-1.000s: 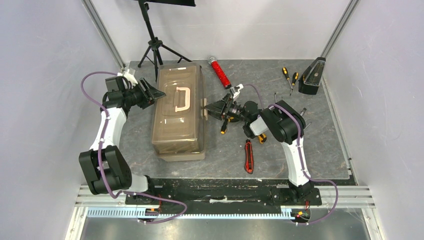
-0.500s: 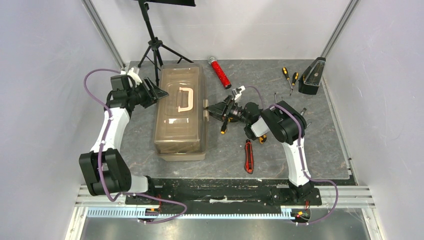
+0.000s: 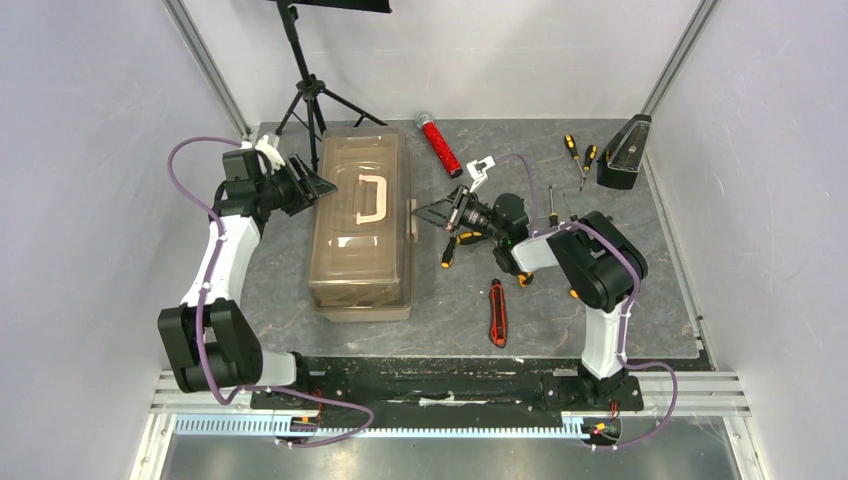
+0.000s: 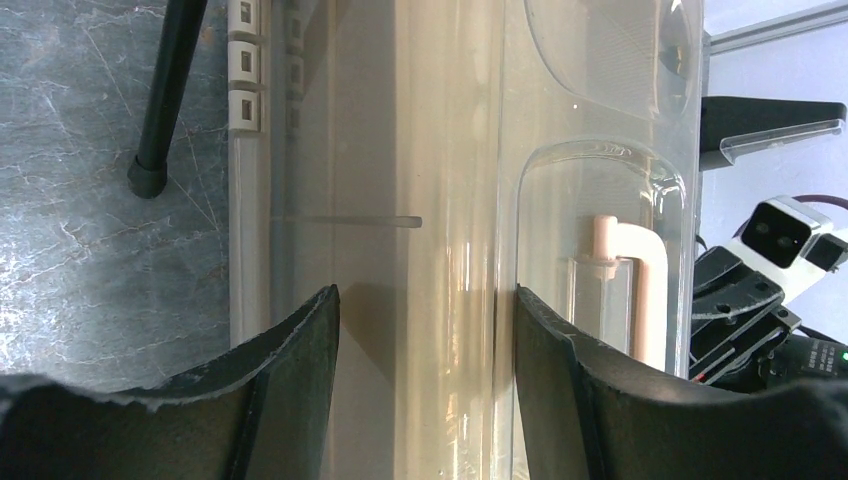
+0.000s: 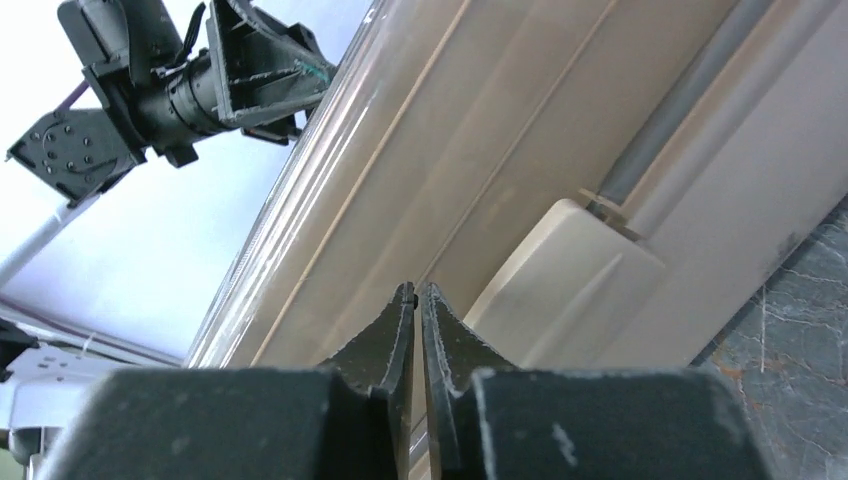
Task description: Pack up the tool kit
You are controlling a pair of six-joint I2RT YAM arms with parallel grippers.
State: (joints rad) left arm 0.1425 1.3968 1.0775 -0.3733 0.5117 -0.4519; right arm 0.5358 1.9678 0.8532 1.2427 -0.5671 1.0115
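Left claw (image 4: 425, 293), spread wide, faces the toolbox (image 3: 360, 255), likely bracing it. Right claw (image 5: 415, 292), clenched empty, probes beside the latch (image 5: 560, 285).

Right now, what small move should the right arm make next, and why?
Probably nudge the shut right tool over to the cream latch and lever it open. The toolbox lid is closed, the tool sits just beside the latch, and the open left tool faces the opposite side.
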